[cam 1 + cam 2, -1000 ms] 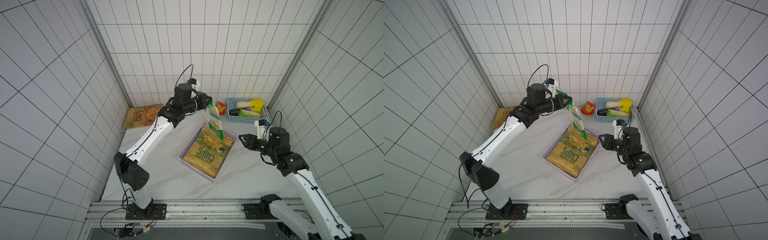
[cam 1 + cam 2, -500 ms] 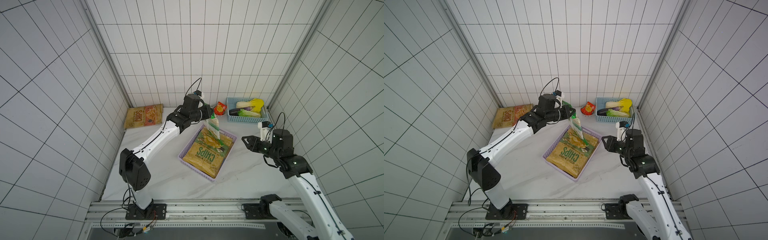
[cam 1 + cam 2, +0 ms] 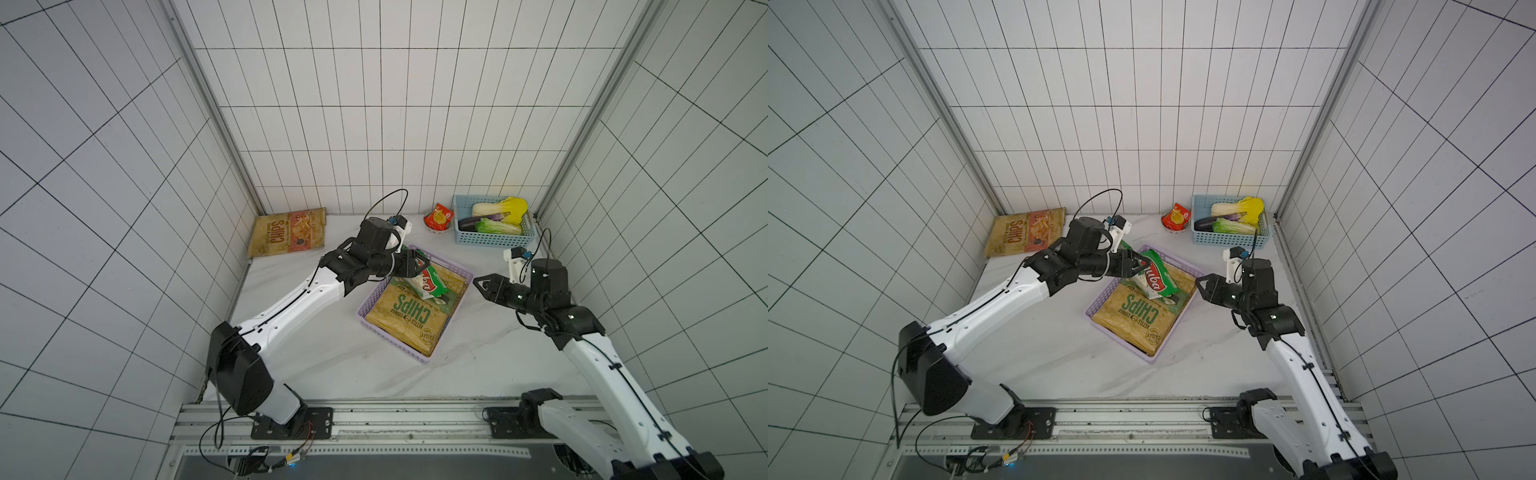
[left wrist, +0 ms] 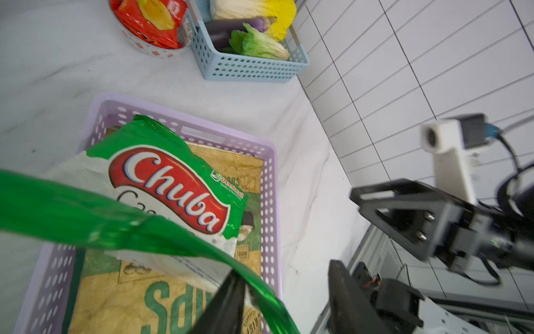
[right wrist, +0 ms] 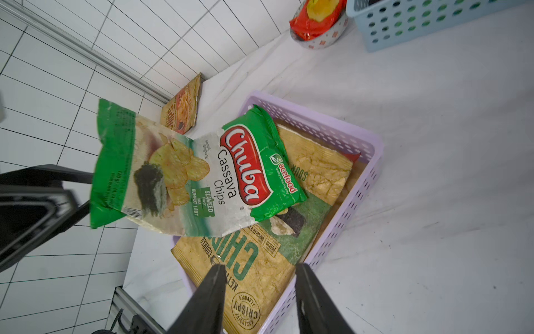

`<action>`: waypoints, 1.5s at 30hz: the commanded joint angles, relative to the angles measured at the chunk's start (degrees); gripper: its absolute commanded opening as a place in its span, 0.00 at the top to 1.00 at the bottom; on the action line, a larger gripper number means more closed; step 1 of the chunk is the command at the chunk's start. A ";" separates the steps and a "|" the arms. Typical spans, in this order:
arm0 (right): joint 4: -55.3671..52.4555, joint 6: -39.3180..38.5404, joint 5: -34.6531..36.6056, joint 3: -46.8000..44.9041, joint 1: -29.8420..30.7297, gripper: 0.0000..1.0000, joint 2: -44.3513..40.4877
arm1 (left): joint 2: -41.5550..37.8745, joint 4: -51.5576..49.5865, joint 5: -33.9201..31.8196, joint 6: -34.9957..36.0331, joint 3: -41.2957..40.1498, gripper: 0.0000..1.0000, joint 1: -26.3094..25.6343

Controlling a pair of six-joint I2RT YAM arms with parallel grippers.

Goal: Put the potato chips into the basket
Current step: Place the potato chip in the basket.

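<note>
Over the last second the left arm has come down from high above the counter (image 3: 316,365), and the cassava chips bag (image 5: 202,179) that hung upright from it now slopes into the lilac basket (image 3: 453,266). The bag's red-logo end rests on the tan CHIPS bag (image 3: 405,322) lying flat inside, toward the basket's far end. Its other end is raised over the basket's left rim, at the left gripper (image 3: 1144,264). The left wrist view shows that gripper's jaws parted, with the bag's green seam lying along one finger rather than pinched, so the bag looks just let go. The right gripper (image 5: 261,267) hovers over the counter just off the basket's right side, jaws apart and empty.

Outside the basket, a second CHIPS bag (image 3: 289,232) leans against the wall in the counter's far left corner. The red-orange packet (image 3: 437,217) in its small bowl and the light blue basket (image 3: 490,240) of vegetables stand at the far right corner and seem no part of the job.

The step in hand appears to be the release of the cassava bag. Next, the left arm likely needs to draw back clear of the seam so the bag settles flat instead of being dragged over the rim. It can then reach to the far left corner, where the leaning bag probably calls for a pinch on its upper edge.
</note>
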 commanded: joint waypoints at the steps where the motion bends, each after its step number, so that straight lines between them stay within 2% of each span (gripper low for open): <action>1: 6.45 3.68 -2.87 -1.23 0.89 0.55 4.90 | -4.72 -8.65 5.31 12.66 0.28 0.20 -0.44; 2: 6.45 3.56 -3.00 -0.38 1.28 0.52 7.54 | -5.93 -11.08 5.32 15.56 0.35 0.11 -0.42; 4: 6.63 3.02 -3.39 1.41 2.29 0.52 12.21 | -8.10 -15.05 5.29 20.59 0.61 0.02 -0.39; 6: 7.67 3.05 -3.21 2.84 3.45 0.52 15.91 | -9.76 -20.10 3.38 26.41 2.79 0.02 -0.28; 8: 8.71 3.95 -2.75 4.34 4.95 0.52 19.19 | -11.03 -24.65 -1.30 31.66 6.19 0.02 -0.09; 10: 9.85 4.83 -2.65 5.42 6.73 0.52 21.60 | -12.20 -26.32 -7.16 33.34 8.30 0.02 0.62; 13: 10.28 6.87 -0.46 6.41 9.90 0.52 24.41 | -12.55 -24.91 -10.04 34.47 8.81 0.02 5.82; 20: 19.21 16.38 0.31 1.56 11.44 0.52 26.89 | -1.87 -22.67 -16.80 34.84 7.51 0.02 17.75; 26: 21.67 18.54 -0.04 0.90 12.72 0.53 29.79 | 9.55 -22.79 -21.51 38.12 10.04 0.02 22.30; 28: 22.36 18.54 0.11 0.40 12.80 0.53 29.45 | 14.18 -25.16 -22.95 37.93 13.21 0.07 23.29; 30: 22.42 18.54 0.07 0.13 12.86 0.53 28.86 | 19.51 -28.90 -25.61 37.73 17.78 0.21 23.79; 35: 21.00 16.83 -0.71 0.05 13.04 0.54 26.89 | 28.20 -29.81 -31.71 37.99 21.01 0.44 23.87; 40: 15.65 12.78 1.22 0.29 13.11 0.53 21.89 | 31.24 -30.63 -31.58 38.31 20.00 0.45 23.35; 45: 10.56 9.59 3.33 0.22 13.08 0.53 17.69 | 27.62 -30.67 -28.91 40.09 13.85 0.45 20.95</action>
